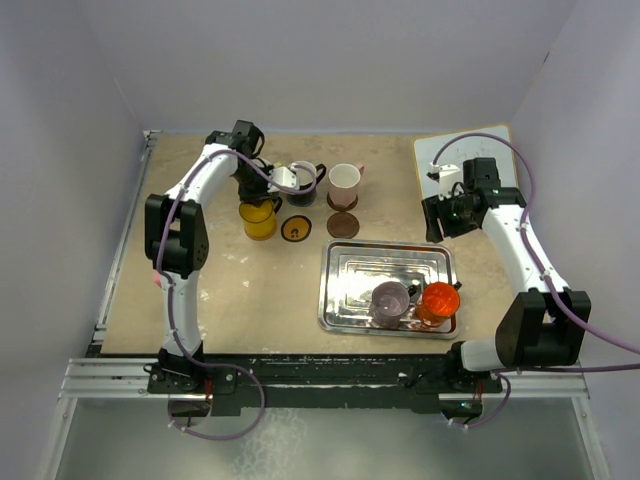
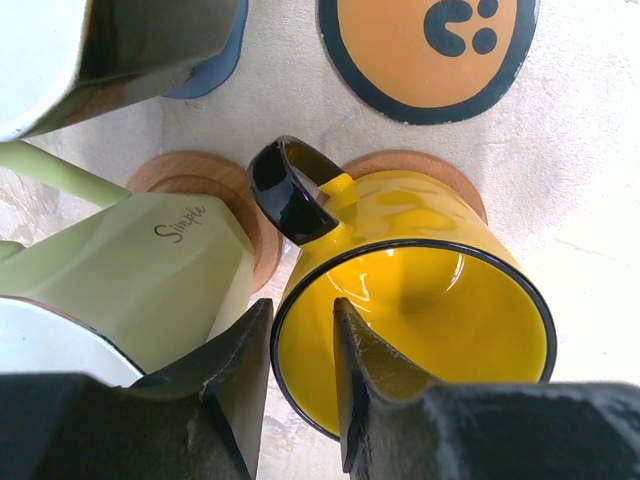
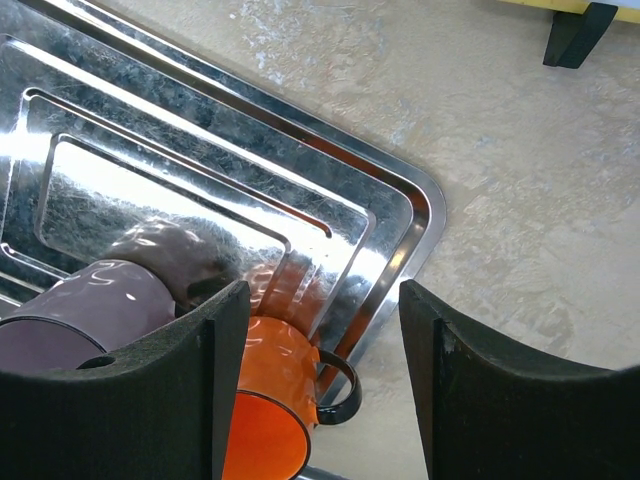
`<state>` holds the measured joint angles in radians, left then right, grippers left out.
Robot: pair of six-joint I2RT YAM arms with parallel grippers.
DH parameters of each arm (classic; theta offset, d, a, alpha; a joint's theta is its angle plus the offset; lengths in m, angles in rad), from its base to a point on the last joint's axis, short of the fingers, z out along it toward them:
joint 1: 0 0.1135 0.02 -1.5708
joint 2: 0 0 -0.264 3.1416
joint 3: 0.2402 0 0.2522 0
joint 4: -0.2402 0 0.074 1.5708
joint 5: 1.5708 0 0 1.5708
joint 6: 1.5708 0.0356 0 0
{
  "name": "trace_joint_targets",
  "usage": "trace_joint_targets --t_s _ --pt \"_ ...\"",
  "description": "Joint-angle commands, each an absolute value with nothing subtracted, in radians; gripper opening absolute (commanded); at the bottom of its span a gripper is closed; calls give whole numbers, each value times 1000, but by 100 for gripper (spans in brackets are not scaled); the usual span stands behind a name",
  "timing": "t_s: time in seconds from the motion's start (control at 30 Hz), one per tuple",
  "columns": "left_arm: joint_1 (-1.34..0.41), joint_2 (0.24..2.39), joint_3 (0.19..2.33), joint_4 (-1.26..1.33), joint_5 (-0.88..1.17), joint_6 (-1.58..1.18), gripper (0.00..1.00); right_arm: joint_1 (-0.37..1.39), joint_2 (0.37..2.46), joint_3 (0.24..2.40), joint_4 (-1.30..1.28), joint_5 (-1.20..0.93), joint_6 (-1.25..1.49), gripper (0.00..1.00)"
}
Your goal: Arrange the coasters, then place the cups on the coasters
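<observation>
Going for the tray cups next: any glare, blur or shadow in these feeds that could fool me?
Top external: even light, soft shadows; the steel tray has white glare patches, yet the purple cup and orange cup read clearly. Right wrist: streaky reflections across the tray, cups' colours mirrored in it; right claw near-black, little detail. Left wrist: sharp on the yellow cup, glossy highlights only.

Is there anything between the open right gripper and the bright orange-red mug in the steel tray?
Nothing visible. The right gripper hangs open by the steel tray, the orange-red mug uncovered; the greyish-purple mug stands beside it, not between.
</observation>
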<state>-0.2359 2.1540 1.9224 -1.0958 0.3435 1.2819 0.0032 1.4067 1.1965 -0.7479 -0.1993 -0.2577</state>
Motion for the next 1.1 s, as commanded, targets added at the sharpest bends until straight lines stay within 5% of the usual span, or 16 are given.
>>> trace_joint_targets --t_s 0.0,0.3,0.7,1.07 --pt "-227 2066 1947 -1116 370 1268 29 -3 1369 1217 -734 -190 -275 64" --pt "-232 1916 1890 -1120 394 1215 37 -5 1369 1222 -733 -205 -275 64" --pt "-493 1698 1678 -916 396 833 70 -8 1415 1285 -771 -279 -237 64" --pt "-787 1748 1676 -713 307 427 74 -8 1428 1306 -759 -273 -210 64"
